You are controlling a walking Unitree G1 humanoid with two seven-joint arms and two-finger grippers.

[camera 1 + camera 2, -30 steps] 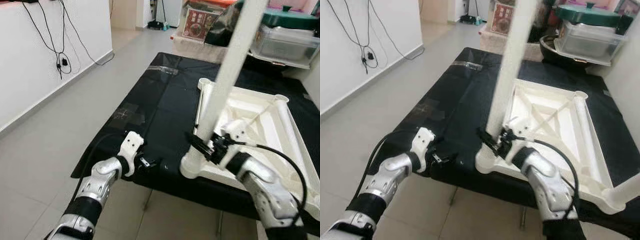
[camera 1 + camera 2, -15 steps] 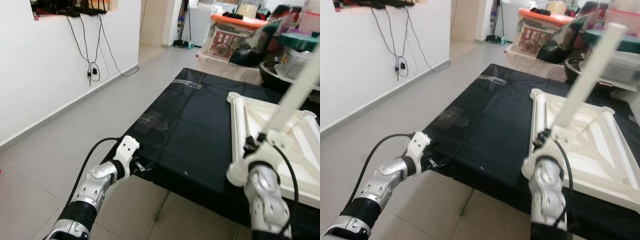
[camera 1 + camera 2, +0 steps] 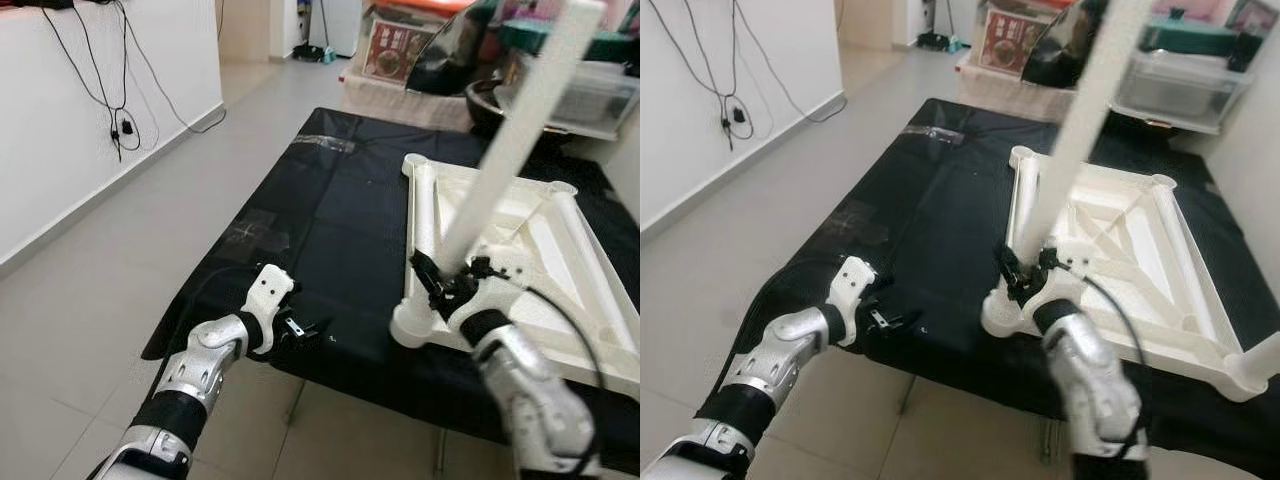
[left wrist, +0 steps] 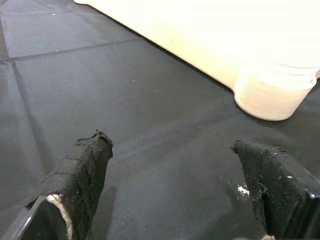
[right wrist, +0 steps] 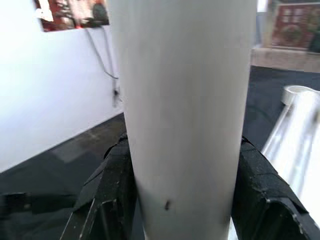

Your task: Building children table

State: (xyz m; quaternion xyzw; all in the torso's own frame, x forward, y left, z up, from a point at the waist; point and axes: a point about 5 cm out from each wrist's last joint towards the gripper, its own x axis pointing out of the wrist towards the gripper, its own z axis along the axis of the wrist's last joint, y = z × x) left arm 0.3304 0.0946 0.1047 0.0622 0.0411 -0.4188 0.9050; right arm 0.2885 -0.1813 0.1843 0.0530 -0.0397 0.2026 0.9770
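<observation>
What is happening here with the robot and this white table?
The robot is assembling a small white table, which lies upside down on a black sheet. Its right gripper is closed around a white leg that stands tilted in the near corner socket. The left gripper rests open on the sheet's near edge, holding nothing.

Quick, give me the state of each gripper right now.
Left gripper: open, empty, over the black table cover.
Right gripper: shut on the white cylindrical table leg.

Two silver metal arms with black elbow bands; a thin black cable loops over each white wrist housing. Each gripper, left gripper (image 3: 305,329) and right gripper (image 3: 437,284), has scuffed, tape-wrapped black fingers (image 4: 80,172).
</observation>
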